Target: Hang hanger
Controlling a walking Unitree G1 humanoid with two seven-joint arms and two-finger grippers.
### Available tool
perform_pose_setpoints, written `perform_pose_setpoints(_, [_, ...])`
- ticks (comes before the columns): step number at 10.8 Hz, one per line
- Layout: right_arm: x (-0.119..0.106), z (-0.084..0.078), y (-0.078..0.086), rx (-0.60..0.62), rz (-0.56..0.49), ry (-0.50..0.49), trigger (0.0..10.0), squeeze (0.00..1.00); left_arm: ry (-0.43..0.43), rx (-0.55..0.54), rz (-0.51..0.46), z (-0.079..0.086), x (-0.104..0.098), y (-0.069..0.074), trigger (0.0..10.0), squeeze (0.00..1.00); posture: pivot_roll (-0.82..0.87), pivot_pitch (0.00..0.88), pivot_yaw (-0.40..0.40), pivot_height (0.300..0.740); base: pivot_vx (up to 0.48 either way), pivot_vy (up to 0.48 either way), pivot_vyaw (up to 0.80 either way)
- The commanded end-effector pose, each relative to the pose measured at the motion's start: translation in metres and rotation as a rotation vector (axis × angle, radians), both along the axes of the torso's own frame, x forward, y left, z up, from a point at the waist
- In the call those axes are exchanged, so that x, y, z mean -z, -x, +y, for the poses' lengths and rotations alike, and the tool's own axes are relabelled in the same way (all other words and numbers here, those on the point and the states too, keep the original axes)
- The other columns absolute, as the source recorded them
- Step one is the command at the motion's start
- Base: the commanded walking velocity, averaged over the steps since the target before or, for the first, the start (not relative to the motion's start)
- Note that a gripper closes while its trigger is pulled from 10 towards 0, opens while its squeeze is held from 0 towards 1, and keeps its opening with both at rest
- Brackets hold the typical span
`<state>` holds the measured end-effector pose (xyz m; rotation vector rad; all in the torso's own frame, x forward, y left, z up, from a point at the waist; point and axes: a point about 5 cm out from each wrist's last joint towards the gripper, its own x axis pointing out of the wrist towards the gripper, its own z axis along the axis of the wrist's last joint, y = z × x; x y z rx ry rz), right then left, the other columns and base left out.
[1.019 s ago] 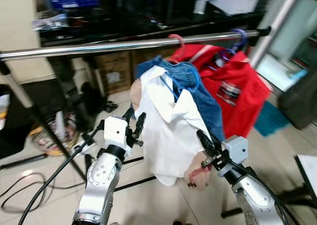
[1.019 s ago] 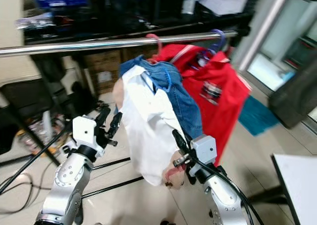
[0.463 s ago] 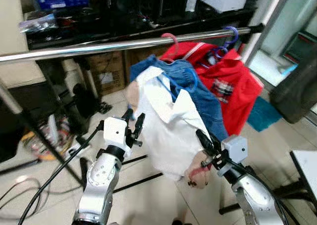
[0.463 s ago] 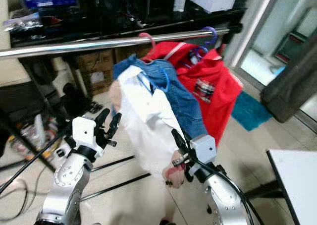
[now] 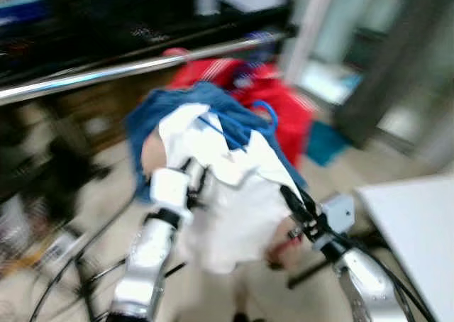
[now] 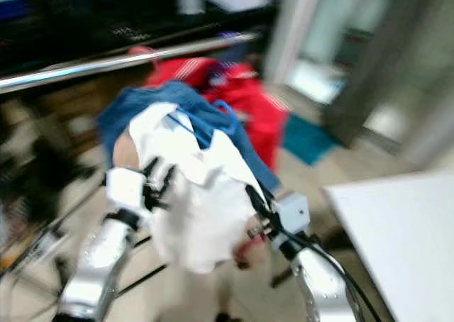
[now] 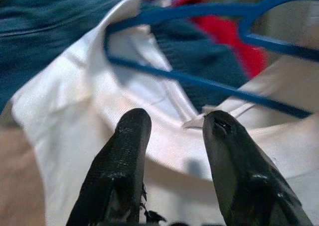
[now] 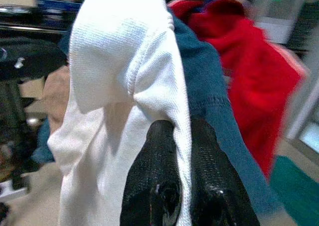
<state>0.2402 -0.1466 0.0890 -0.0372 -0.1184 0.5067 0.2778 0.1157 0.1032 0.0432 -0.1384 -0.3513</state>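
- My head views have swung and gone blurry compared with half a second back: the metal rail [image 5: 142, 65] now sits higher and further left, and a pale counter [image 5: 415, 226] has come in on my right. I read that as the body turning, not the clothes moving.
- The white shirt [image 5: 234, 194] on its blue hanger [image 7: 209, 81] is not on the rail yet; it hangs below it, in front of the denim garment [image 5: 206, 102] and the red garment [image 5: 280, 102], which already hang there. So the hanging step remains, and I judge a carry toward the pale counter comes next.
- My right claw [image 8: 174, 136] is pinched narrow on a fold of the white shirt, forearm reaching up and inward from lower right.
- My left claw [image 7: 172, 124] is spread wide, holding nothing, just beside the shirt's collar under the hanger's bar, arm raised from lower left.
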Motion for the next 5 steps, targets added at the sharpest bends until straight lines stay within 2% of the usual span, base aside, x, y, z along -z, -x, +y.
perform_pose_setpoints(1, [-0.0046,-0.0040,-0.0004,0.014,-0.029,-0.006,10.0,0.00,-0.006,0.008,-0.006,-0.0006,-0.0006,-0.0003,10.0,0.00,0.10,0.056,-0.042,0.740,0.000,-0.480,-0.76])
perform_pose_setpoints(2, [-0.0045,-0.0041,0.0004,0.014,-0.029,-0.007,10.0,0.00,0.007,0.023,-0.003,-0.0023,0.0001,0.0013,10.0,0.00,0.10,0.059,-0.041,0.740,0.000,-0.296,-0.76])
perform_pose_setpoints(3, [-0.0042,-0.0042,0.0016,0.017,-0.028,-0.006,10.0,0.00,0.035,0.025,0.005,-0.0028,0.0007,0.0022,10.0,0.00,0.10,0.065,-0.040,0.740,0.000,0.000,-0.76])
perform_pose_setpoints(5, [-0.0039,-0.0043,0.0028,0.021,-0.027,-0.007,10.0,0.00,0.037,0.028,0.008,-0.0034,0.0016,0.0023,10.0,0.00,0.09,0.068,-0.038,0.740,0.000,0.000,-0.76])
